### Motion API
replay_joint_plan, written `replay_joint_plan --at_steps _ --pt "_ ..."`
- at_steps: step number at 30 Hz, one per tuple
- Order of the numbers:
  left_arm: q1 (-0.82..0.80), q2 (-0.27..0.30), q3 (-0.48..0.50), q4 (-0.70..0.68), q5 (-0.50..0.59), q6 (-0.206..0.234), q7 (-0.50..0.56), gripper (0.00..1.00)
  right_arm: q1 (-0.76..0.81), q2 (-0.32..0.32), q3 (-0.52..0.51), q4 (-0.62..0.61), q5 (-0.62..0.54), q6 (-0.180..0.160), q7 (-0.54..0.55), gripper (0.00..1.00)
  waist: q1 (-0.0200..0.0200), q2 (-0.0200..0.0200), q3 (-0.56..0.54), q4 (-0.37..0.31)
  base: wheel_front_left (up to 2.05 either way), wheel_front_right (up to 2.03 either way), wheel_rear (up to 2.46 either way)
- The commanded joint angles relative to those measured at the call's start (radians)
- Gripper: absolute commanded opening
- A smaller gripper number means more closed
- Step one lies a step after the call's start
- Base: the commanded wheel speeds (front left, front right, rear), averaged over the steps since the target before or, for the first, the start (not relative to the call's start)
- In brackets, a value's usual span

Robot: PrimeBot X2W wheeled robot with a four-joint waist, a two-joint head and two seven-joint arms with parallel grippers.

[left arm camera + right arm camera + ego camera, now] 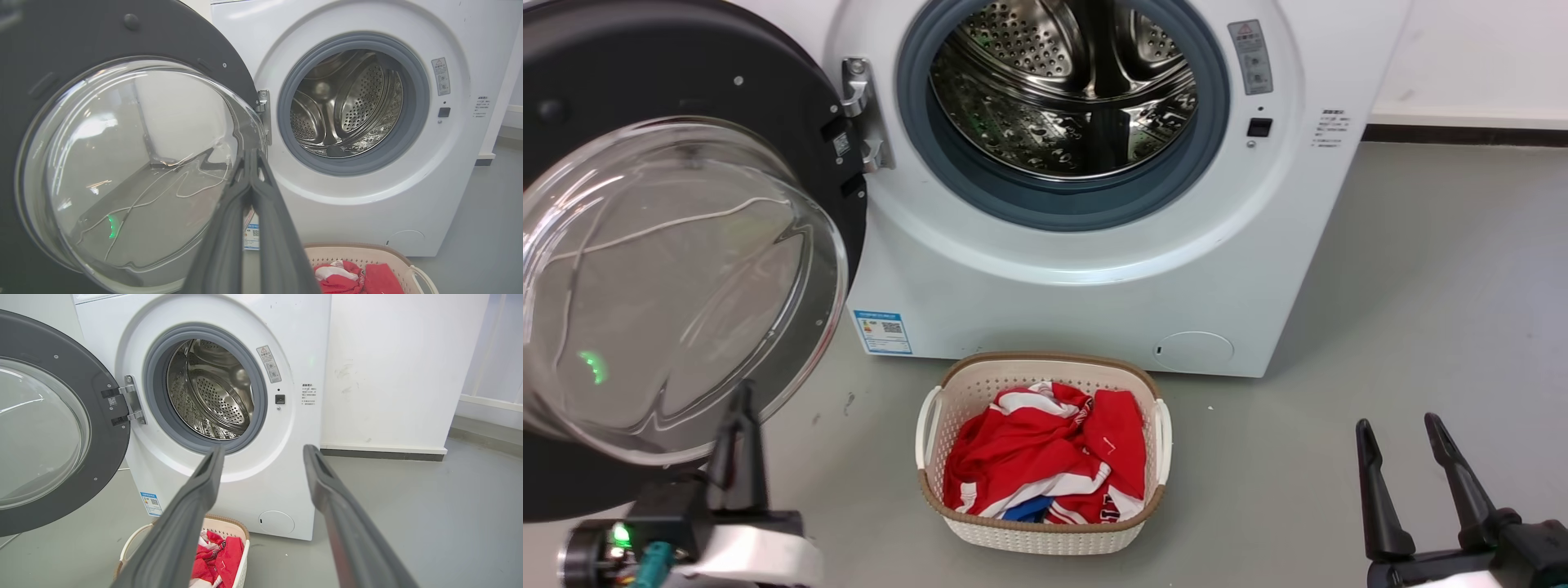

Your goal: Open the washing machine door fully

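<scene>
The washing machine door (678,278), a black disc with a clear glass bowl, is swung out to the left on its hinge (859,110). It also shows in the left wrist view (126,163) and the right wrist view (49,428). The white washing machine (1086,269) shows its grey rubber ring and steel drum (1062,90) uncovered. My left gripper (739,400) is shut, empty, just in front of the bowl's lower right rim; in its own view the shut gripper (251,153) lines up with that rim. My right gripper (1398,426) stands open and empty at the lower right.
A white laundry basket (947,408) with a brown woven rim holds red and white clothes and stands on the grey floor just before the machine. A white wall with a dark skirting runs at the right (388,375). Grey floor (1437,286) stretches right of the machine.
</scene>
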Motion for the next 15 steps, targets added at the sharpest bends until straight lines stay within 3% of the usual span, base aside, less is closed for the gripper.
replay_joint_plan --at_steps 1,15 --pt "0.016 -0.006 -0.013 -0.002 0.005 -0.003 0.002 0.00 0.014 0.003 0.001 -0.004 0.009 0.000 -0.002 1.00 0.0000 0.0000 -0.001 -0.008 0.00 0.00 0.00" --pt "0.071 -0.062 -0.112 -0.003 0.019 0.045 0.002 0.00 0.040 0.003 -0.011 -0.020 0.021 0.000 -0.002 1.00 0.0000 0.0000 -0.005 -0.053 0.00 0.00 0.00"
